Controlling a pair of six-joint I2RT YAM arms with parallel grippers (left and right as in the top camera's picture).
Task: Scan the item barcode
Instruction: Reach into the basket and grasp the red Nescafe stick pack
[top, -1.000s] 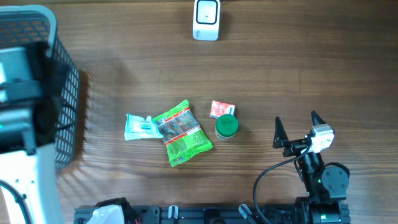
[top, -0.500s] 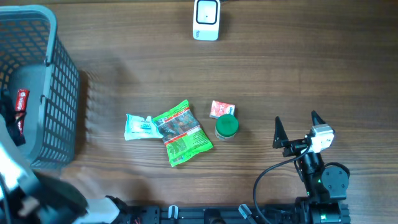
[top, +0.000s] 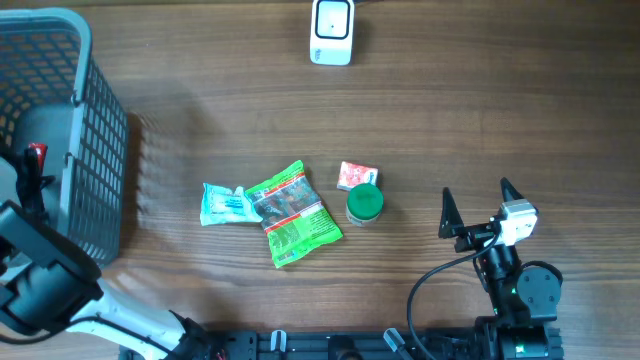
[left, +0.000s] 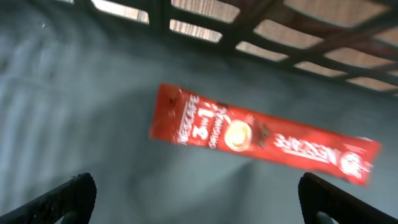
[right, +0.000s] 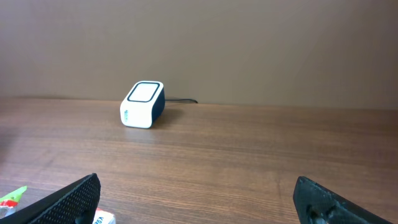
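Only in the left wrist view is the red sachet (left: 261, 138) seen whole, inside the basket (top: 103, 130), beneath the widely spread left gripper (left: 199, 208). The right gripper (top: 478, 203), well right of the basket, is spread wide too.

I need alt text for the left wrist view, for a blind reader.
A long red Nescafe coffee sachet lies flat on the grey floor of a plastic mesh basket, whose grid wall crosses the top. The open left gripper shows its black fingertips in the bottom corners, touching nothing.
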